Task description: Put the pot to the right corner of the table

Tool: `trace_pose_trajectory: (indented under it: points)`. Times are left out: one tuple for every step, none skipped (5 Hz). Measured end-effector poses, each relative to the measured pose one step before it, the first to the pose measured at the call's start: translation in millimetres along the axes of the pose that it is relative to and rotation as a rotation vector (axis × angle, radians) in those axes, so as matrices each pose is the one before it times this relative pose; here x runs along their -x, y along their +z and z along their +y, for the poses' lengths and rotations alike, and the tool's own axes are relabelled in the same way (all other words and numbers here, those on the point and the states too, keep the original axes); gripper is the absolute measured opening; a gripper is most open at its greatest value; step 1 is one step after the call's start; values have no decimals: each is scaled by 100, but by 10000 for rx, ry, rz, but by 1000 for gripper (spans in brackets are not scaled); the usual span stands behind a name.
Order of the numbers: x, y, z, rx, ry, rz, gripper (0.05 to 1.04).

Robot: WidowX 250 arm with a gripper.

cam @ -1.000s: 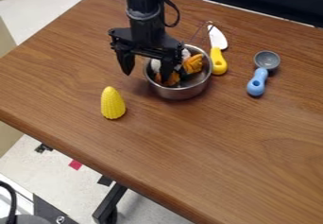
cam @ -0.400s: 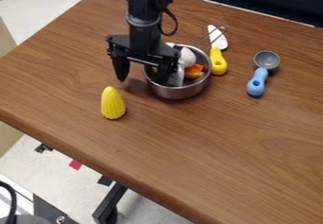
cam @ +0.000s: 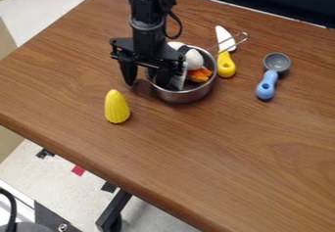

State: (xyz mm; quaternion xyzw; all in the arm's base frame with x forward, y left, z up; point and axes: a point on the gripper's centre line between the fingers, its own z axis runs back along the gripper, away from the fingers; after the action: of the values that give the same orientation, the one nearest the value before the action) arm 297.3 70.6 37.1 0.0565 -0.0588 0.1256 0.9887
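While the pot [cam: 185, 97] serves as the centre of the clock, the nearest part lies down at seven o'clock, where a black table leg [cam: 115, 209] stands on the pale floor, with a pink patch [cam: 78, 170] on the floor beyond it. Above them the brown table [cam: 209, 152] spreads out, its near edge slanting from nine o'clock down towards six. On it, at eight o'clock from the pot, a yellow corn cob [cam: 117, 107] stands upright, its tip up. The metal pot itself sits on the table, in the upper middle of the view, holding a rounded white piece [cam: 194, 59] and an orange piece [cam: 200, 75]. The gripper [cam: 151, 78] hangs at the pot's nine o'clock side with its fingers spread, one outside the rim and one inside, the pot's wall between them; its black arm comes down from eleven. At three o'clock lies a spoon with a blue handle [cam: 266, 86], its grey bowl pointing to about one. Nearer the pot, at two, is a knife with a yellow handle [cam: 226, 66] and a white blade aimed at twelve. A thin wire loop [cam: 246, 34] sticks out of the pot across the knife. Farthest off, beyond the table's far edge, is a dark surface [cam: 262, 1].
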Motion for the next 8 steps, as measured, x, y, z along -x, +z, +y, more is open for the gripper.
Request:
trace_pose_trajectory:
  points:
    - [-5,240,8,330,44,-273,389]
    - [2,341,299,217,127,-237,172]
    - [145,505,40,230,-38,116,71]
    - [291,389,-69,185,-281,205,62]
    - [146,1338,-331,574,-457,-107,61]
    - [51,1315,-563,581,-491,-330,61]
    - [642,1522,-758,685,-519,-262,61]
    - [924,-205,-1345,183,-901,609,61]
